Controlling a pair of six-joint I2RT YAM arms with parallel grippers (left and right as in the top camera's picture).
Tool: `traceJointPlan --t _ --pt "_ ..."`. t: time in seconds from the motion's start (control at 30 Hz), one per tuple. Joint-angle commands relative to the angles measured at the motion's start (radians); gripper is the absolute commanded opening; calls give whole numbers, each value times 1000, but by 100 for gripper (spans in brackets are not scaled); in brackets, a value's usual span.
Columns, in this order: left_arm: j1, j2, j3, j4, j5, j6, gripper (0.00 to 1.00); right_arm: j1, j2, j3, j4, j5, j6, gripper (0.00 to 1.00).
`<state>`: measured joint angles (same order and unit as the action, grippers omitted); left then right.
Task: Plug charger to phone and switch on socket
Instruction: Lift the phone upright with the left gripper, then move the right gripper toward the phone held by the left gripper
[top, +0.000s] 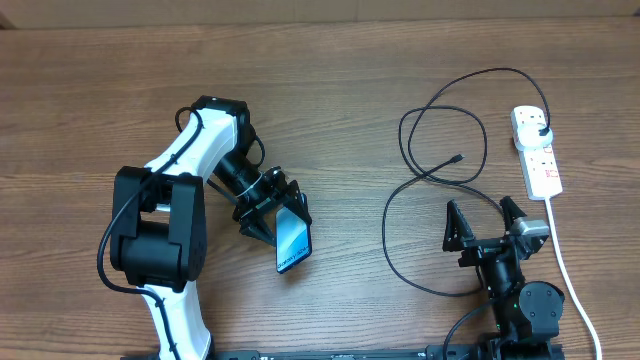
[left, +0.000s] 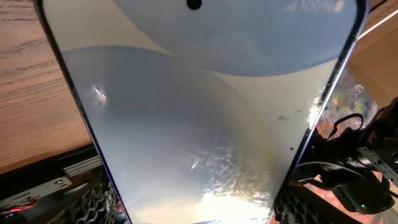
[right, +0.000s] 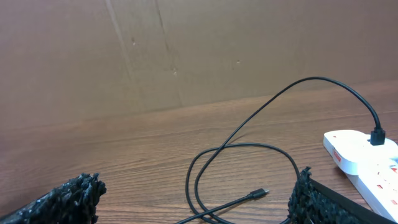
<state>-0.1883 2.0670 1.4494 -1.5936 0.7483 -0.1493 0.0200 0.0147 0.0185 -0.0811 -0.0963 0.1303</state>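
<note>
Left hand (top: 272, 212) clenched on the phone (top: 293, 243); right hand (top: 485, 222) released and empty.
The phone is held screen up beyond the left fingers, probably to offer its port. The connector tip of the charger (right: 258, 193) lies on the counter (top: 90, 90) just ahead of the right hand. Its plug sits already in the socket (top: 538, 152), ahead to the right.

counted in the left claw: one phone; on the surface (top: 100, 80): one charger (top: 510, 69), one socket (top: 538, 160). two arms were recorded, left arm (top: 180, 170) and right arm (top: 520, 290). two claws were noted, left claw (top: 272, 212) and right claw (top: 483, 222).
</note>
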Motion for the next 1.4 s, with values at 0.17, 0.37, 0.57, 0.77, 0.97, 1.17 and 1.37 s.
traceJointPlan --t 0.17,0.37,0.57,0.77,0.97,1.17,1.37 --pt "-1 6 24 1 74 23 50 -4 -11 -10 5 6 -5 100" --pt "0 6 24 48 140 23 50 -3 -11 -10 12 -79 14 100" --pt "13 6 24 84 202 23 51 -3 -11 -10 27 -298 299 100" --pt "31 6 24 95 241 23 51 -3 -11 -10 28 -541 736 100" --pt "34 6 24 127 319 23 51 -3 -11 -10 110 -520 768 100" --pt "34 6 24 144 340 23 51 -3 -5 6 167 -517 797 100" --pt "34 6 24 163 380 22 50 -3 89 88 31 -488 808 100"
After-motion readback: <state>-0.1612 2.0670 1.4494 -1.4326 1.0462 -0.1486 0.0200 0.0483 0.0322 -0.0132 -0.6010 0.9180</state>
